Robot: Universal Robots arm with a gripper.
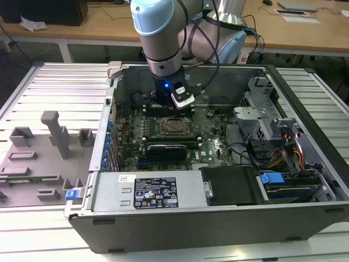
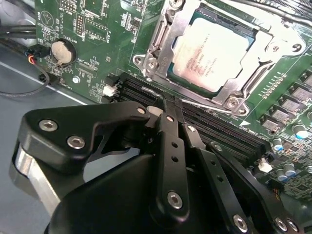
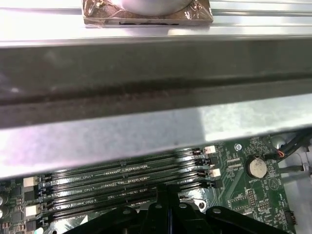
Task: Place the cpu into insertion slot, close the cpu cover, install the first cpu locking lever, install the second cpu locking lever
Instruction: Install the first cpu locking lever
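- Far off the insertion slot point(image 1: 175, 126), toward the exterior view's left, a grey moulded tray point(image 1: 38, 158) lies on the slatted table point(image 1: 54, 82), outside the open computer case point(image 1: 218, 229)
- Within the insertion slot, the cpu point(image 2: 212, 51) sits flat with its pale metal top showing, and the cpu cover point(image 2: 163, 46) lies down around it
- Just beside the slot, on the edge facing the black memory slots point(image 2: 229, 134), the gripper point(image 2: 165, 101) hangs with its fingers pressed together
- Its tip is close to a thin metal lever point(image 2: 209, 106) running along that edge; I cannot tell whether they touch
- Well off the slot, toward the exterior view's right, a silver drive cage point(image 1: 256, 117) stands inside the case
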